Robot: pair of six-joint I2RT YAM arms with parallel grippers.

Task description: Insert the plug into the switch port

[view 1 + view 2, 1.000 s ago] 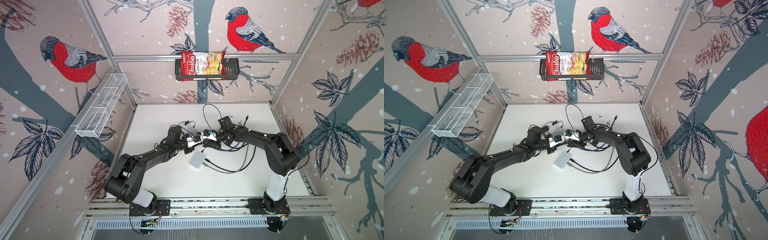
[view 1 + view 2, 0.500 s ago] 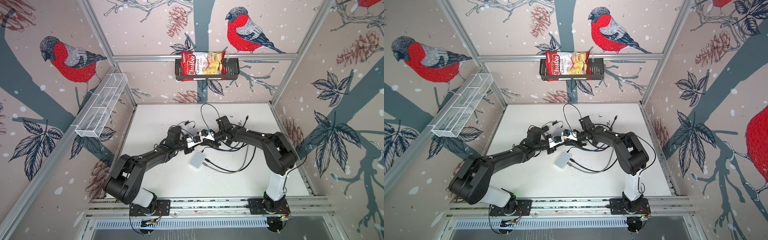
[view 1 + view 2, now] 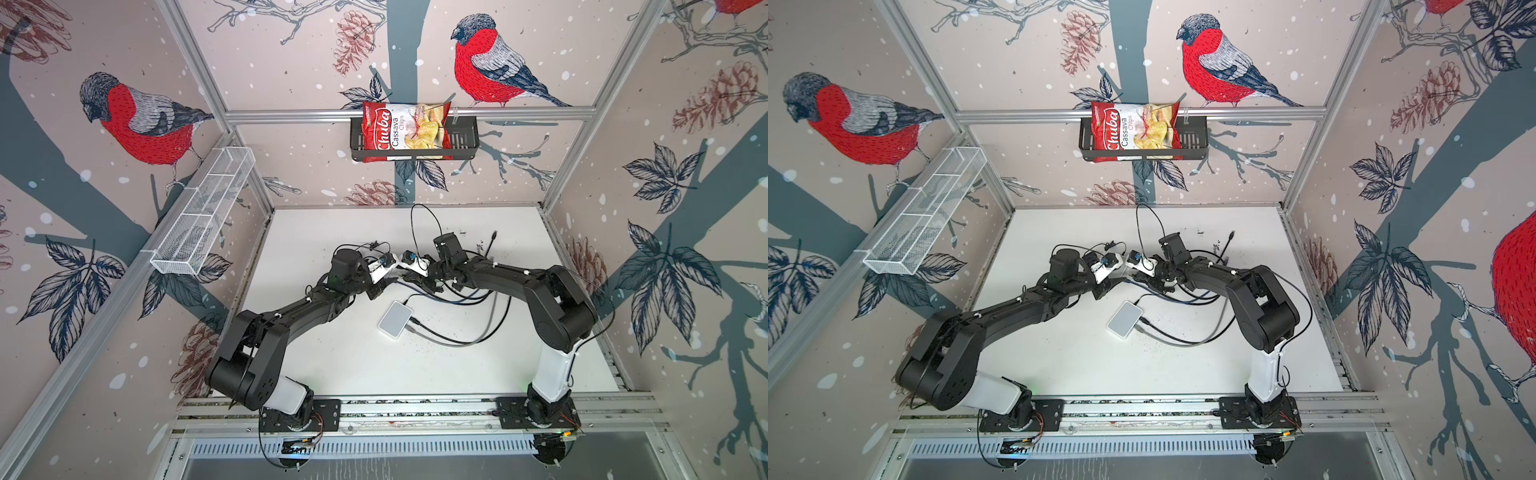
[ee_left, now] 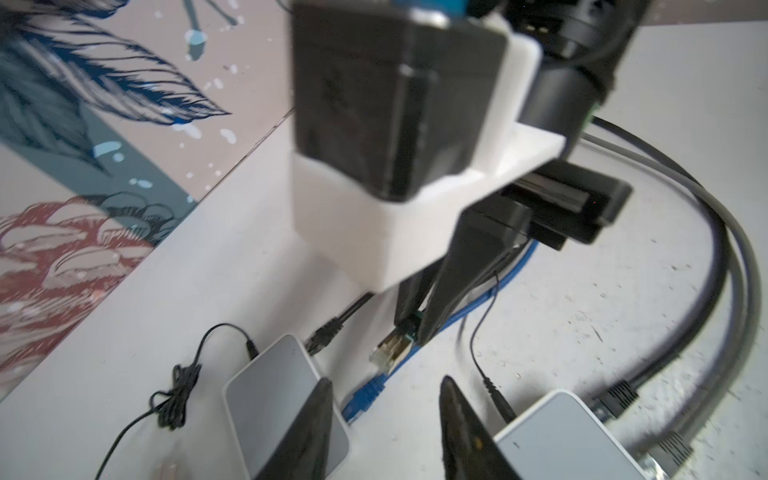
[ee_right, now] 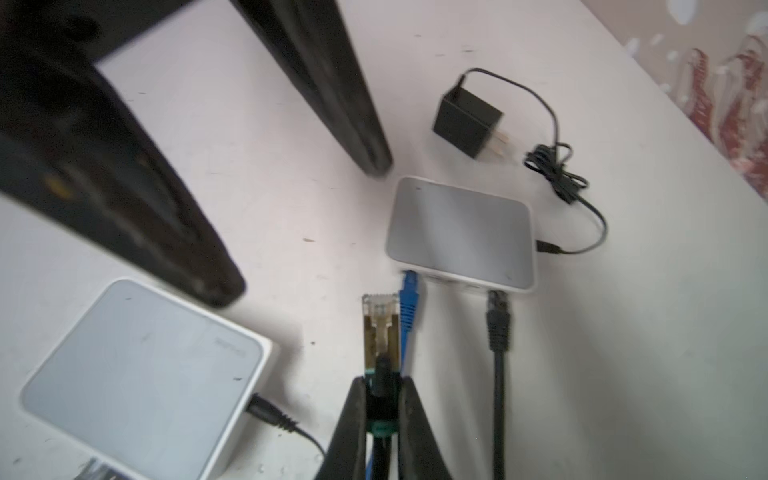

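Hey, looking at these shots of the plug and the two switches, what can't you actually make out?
- Free ports on the switch with the blue cable: right wrist view, port side nearly edge-on and blurred.
- That switch, and the plug in the right pincer: both top views, hidden under the wrists.
- The other switch: left wrist view, cut by the bottom edge.
- Its lettering: right wrist view, blurred.
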